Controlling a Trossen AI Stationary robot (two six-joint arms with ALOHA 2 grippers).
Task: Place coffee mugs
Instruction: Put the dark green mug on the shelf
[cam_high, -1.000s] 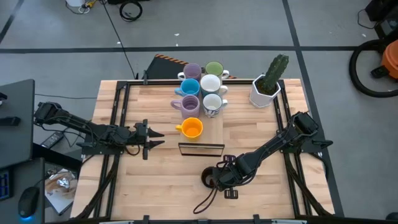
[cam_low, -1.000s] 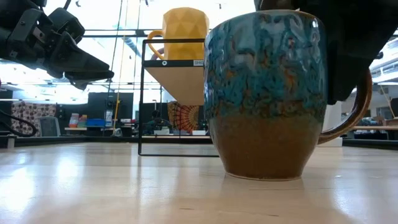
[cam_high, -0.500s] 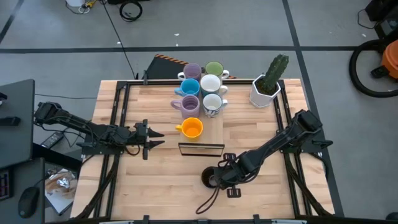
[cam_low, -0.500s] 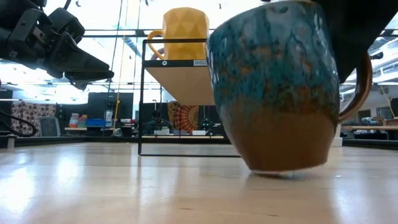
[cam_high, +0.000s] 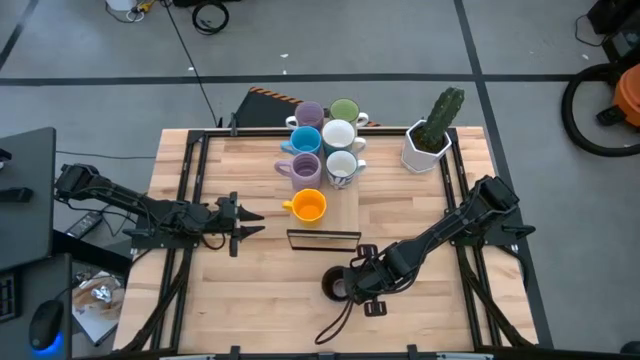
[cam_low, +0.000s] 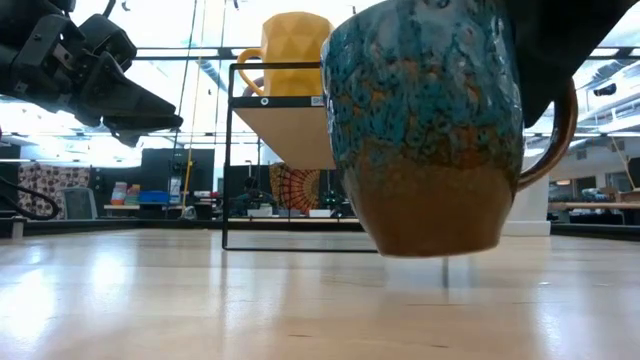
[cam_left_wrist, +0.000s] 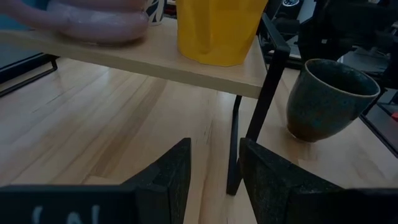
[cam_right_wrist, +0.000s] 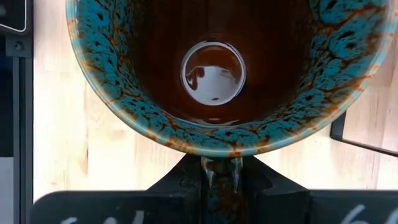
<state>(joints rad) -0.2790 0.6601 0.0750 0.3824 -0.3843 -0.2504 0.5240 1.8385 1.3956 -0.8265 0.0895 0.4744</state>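
Note:
A dark mug glazed teal over brown (cam_high: 333, 285) (cam_low: 425, 130) (cam_right_wrist: 214, 74) is near the table's near edge, and my right gripper (cam_high: 353, 283) (cam_right_wrist: 221, 183) is shut on it from its right side. Seven other mugs stand on a raised wooden shelf (cam_high: 347, 208): two lilac, one green, one light blue, two white, and an orange one (cam_high: 308, 206) (cam_low: 290, 50) at the near end. My left gripper (cam_high: 255, 222) (cam_left_wrist: 214, 168) hovers open over the table's left part, pointing toward the shelf, and touches nothing. My right gripper pinches the mug's handle (cam_right_wrist: 221, 169) between its two fingers, coming from the table's right and slanting down. The mug is lifted clear of the table; its base (cam_low: 430, 245) hangs a little above the wood, and it tilts slightly, mouth up.
A white faceted pot with a green cactus (cam_high: 432, 135) stands at the far right. The shelf's black frame (cam_low: 228, 160) (cam_left_wrist: 261, 99) is between the two grippers. A black cable (cam_high: 335, 322) hangs from my right gripper toward the near edge. Bare wood lies left of the mug.
My right gripper has raised the dark mug: it stood flat on the table, then tipped onto one edge of its base, and now it hangs clear of the wood, slightly tilted.

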